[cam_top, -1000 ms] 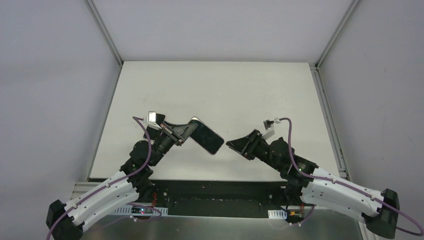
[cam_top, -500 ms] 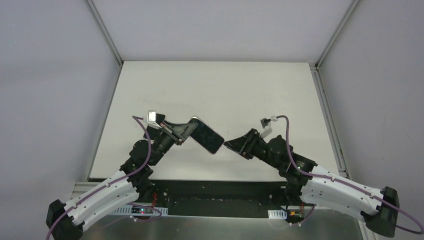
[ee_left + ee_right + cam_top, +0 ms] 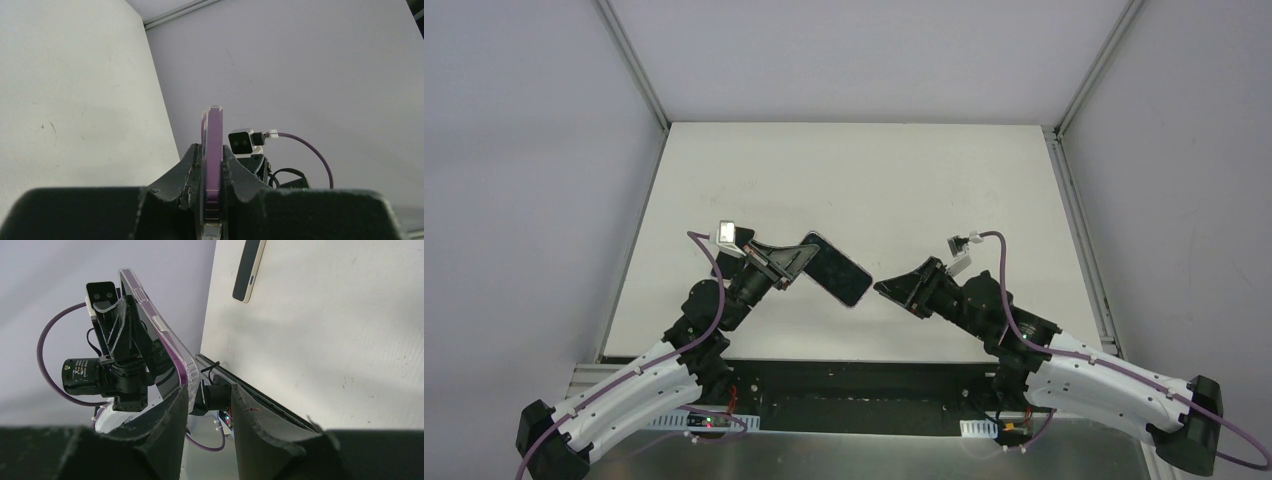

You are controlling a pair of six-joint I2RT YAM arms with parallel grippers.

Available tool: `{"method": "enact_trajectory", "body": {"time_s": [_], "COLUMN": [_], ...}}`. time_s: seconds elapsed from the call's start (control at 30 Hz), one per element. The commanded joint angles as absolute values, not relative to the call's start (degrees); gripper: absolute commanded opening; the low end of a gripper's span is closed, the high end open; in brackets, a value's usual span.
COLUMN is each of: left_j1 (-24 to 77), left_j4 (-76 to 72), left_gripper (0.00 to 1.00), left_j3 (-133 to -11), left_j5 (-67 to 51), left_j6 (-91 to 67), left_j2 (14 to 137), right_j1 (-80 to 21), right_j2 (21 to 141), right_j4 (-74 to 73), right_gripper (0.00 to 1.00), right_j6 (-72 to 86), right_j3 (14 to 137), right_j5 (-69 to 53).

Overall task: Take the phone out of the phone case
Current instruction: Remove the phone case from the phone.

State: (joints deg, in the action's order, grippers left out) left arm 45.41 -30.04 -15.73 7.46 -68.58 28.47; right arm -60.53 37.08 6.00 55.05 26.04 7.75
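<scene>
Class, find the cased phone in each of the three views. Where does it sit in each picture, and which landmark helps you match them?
Top external: phone just left of centre, slanting out of the left tool.
Left wrist: bottom centre, edge-on, purple rim clamped in the tool.
Right wrist: upper left, tilted, clear case edge facing the camera.
Shared landmark: the left tool gripping it, seen in all three views.

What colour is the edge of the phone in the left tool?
Purple phone edge, clear case; best in left wrist view.
</scene>
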Motion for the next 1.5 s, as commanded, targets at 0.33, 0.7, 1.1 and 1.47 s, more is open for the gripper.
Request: {"method": "enact_trajectory", "body": {"time_s": [0.33, 0.7, 1.1, 1.47], "left_j1": [45.50, 45.49, 45.61, 45.68], "left_j4": [-35.24, -35.24, -35.24, -35.24], "left_gripper": [0.00, 0.00, 0.00, 0.00], "left_j3": [-18.56, -19.54, -20.23, -20.76], "left_j5": [5.77, 4.11, 3.29, 2.87], "left_j6": [-70.20, -70.58, -70.75, -71.80], "left_j2": [27.67, 28.69, 28.59, 28.93], "right_j1": [-60.78, -60.74, -60.09, -59.17], "right_j2": [38.51, 39.73, 43.35, 45.42], "right_j4": [8.83, 8.25, 5.97, 5.97], "right_gripper": [0.40, 0.41, 0.41, 0.40], "right_j6": [54.72, 55.32, 58.12, 59.40], "right_j3": [27.51, 27.50, 29.18, 28.92], "right_j5": [7.96, 9.42, 10.73, 10.06]}}
